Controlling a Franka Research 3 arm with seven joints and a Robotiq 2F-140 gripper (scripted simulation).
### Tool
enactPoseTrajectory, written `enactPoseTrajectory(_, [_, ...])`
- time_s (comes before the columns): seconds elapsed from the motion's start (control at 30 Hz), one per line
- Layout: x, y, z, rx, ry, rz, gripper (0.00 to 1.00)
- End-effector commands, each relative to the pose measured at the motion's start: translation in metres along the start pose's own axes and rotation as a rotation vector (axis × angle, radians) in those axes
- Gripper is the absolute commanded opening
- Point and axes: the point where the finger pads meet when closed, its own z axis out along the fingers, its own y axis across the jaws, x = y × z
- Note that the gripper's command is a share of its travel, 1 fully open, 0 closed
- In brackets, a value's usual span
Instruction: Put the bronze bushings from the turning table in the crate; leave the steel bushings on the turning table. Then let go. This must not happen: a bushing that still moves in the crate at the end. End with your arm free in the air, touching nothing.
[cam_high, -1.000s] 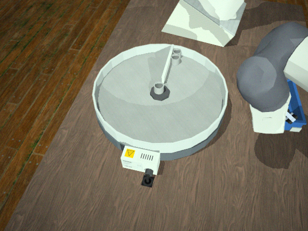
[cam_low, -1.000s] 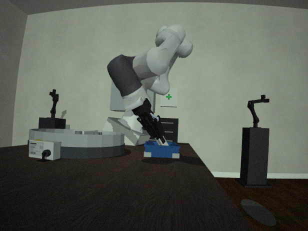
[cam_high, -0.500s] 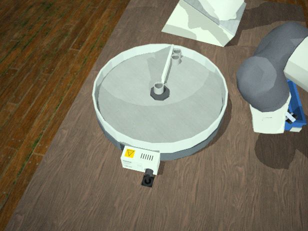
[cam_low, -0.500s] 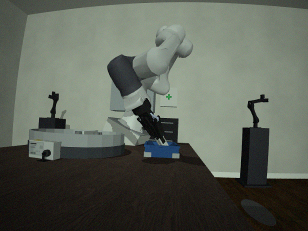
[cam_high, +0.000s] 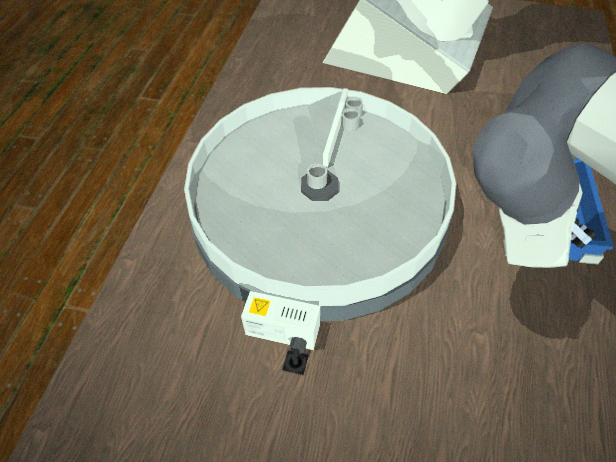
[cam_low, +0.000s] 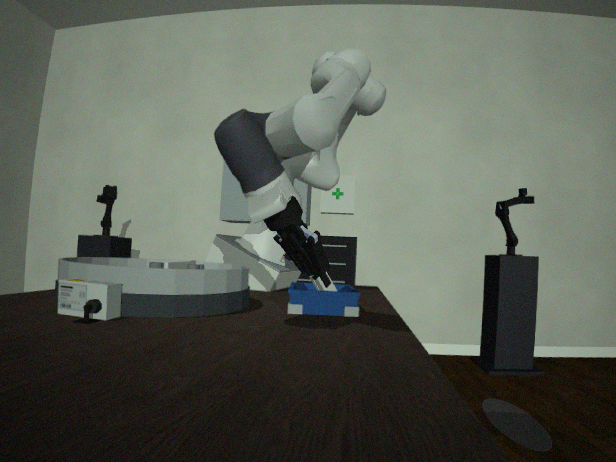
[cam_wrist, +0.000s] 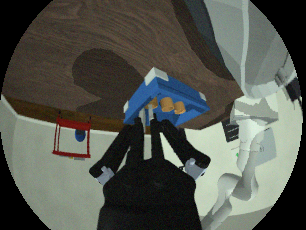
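Note:
Three bronze bushings (cam_wrist: 167, 104) (cam_wrist: 179, 107) (cam_wrist: 153, 103) lie in the blue crate (cam_high: 594, 200) (cam_low: 325, 303) (cam_wrist: 181, 90). My gripper (cam_low: 324, 283) (cam_wrist: 147, 110) is partly open with nothing seen between the fingers. Its fingertips point down into the crate, close beside one bronze bushing. In the top view the arm hides the fingertips and much of the crate. On the turning table (cam_high: 360, 294) (cam_low: 210, 281), two steel bushings (cam_high: 354, 105) (cam_high: 351, 120) stand by the far rim, right of the divider bar. Another steel bushing (cam_high: 317, 177) stands at the dark central hub.
The white divider bar (cam_high: 335, 127) rises between the turning table's hub and its far rim. A white control box (cam_high: 281, 320) (cam_low: 90, 299) is at the table's near side. A pale wedge-shaped chute (cam_high: 400, 50) stands behind it. The crate is right of the turning table.

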Motion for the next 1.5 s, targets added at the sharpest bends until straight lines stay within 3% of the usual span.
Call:
enactPoseTrajectory(0.0, [0.000,-0.001,0.000,0.001,0.002,-0.007,0.07])
enactPoseTrajectory(0.83, [-0.053,0.001,-0.063,0.001,0.002,-0.007,0.07])
enactPoseTrajectory(1.47, [-0.056,0.001,-0.067,0.001,0.002,-0.007,0.07])
